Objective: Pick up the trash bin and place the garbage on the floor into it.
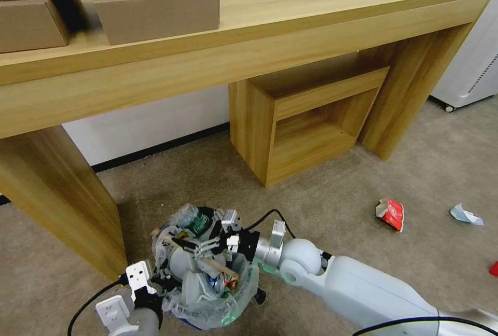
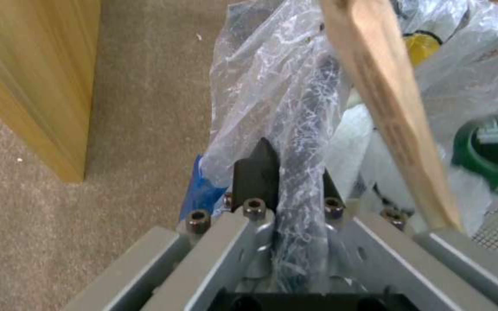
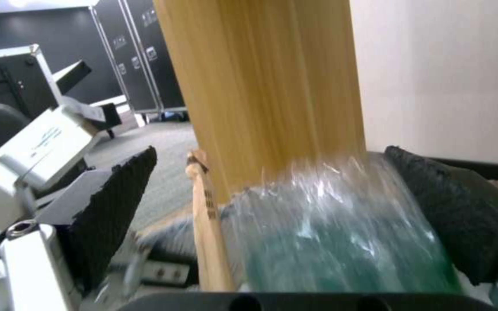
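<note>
1. Head view: trash bin low centre-left, lined w/ crinkly clear bag, packed w/ litter: green-labelled bottle at far rim, wooden stick lying across the top, white wrappers under it; whether bin rests on floor or hangs just above it, cannot tell
2. Left gripper at bin's near-left rim; left wrist view: fingers clamped on dark rim + bag liner, one pad outside, the other inside, rim sandwiched between
3. Same wrist view: stick slanting across bin mouth, green bottle beyond it, yellow bit higher up under the plastic
4. Right gripper reaching in from robot's right, over bin opening, tips among the litter
5. Right wrist view: jaws wide apart, left pad and right pad either side of green bottle wrapped in clear film; bottle close to right pad, gap on the other side, so no firm grip seen; stick standing between left pad and bottle
6. Outward on beige carpet: red packet to robot's right, well apart from bin; white scrap farther right; small red piece at right edge
7. Behind: wooden desk w/ cardboard boxes on top, its leg just beside bin's left; small wooden shelf unit under desk
</note>
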Available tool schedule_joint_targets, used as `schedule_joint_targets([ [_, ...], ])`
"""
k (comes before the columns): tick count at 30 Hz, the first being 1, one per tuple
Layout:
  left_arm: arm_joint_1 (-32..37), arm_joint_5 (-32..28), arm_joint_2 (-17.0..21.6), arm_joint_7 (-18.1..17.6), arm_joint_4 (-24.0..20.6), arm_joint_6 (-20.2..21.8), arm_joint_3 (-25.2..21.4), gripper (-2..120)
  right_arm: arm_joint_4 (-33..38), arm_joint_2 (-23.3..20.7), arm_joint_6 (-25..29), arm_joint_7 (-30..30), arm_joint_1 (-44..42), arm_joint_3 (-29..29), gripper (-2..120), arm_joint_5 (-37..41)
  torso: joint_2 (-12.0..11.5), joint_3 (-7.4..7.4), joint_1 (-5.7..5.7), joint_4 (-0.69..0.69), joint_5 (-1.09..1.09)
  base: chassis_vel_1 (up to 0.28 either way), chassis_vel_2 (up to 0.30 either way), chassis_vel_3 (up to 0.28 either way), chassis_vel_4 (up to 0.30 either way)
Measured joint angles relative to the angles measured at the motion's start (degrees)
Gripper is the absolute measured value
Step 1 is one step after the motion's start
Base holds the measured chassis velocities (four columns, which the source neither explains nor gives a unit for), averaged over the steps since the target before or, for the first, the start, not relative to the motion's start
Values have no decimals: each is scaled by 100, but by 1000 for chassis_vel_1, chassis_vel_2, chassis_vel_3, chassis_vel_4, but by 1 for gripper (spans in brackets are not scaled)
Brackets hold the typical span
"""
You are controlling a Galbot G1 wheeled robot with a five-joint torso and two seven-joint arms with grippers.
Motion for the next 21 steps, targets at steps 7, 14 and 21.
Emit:
schedule_joint_targets([
  [7,-14,-63,37,-23,11,-1,-85,0,114,-54,-2,53,22,-53,100,3,0,0,0,0,0,0,0,0,0],
  [14,19,15,10,6,51,-1,-78,0,308,-54,-99,-3,377,382,100,256,0,0,0,1,0,0,0,0,0],
  [21,71,130,-4,94,52,13,-69,0,486,-188,-148,35,398,909,100,403,0,0,0,1,0,0,0,0,0],
])
